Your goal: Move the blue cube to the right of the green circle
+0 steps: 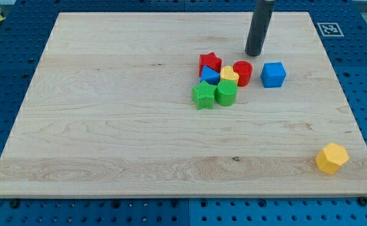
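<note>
The blue cube [273, 75] sits on the wooden board, right of a cluster of blocks. The green circle [226, 93] is in that cluster, below and left of the cube. My tip [253, 54] is at the end of the dark rod, above and slightly left of the blue cube, just above the red circle [242, 73], with a small gap to both. The blue cube stands apart from the red circle by a narrow gap.
The cluster also holds a red star [210, 63], a blue triangle [208, 75], a yellow heart [229, 75] and a green star [203, 95]. A yellow hexagon [331, 157] lies near the board's bottom right corner. The board's edge [183, 196] borders blue pegboard.
</note>
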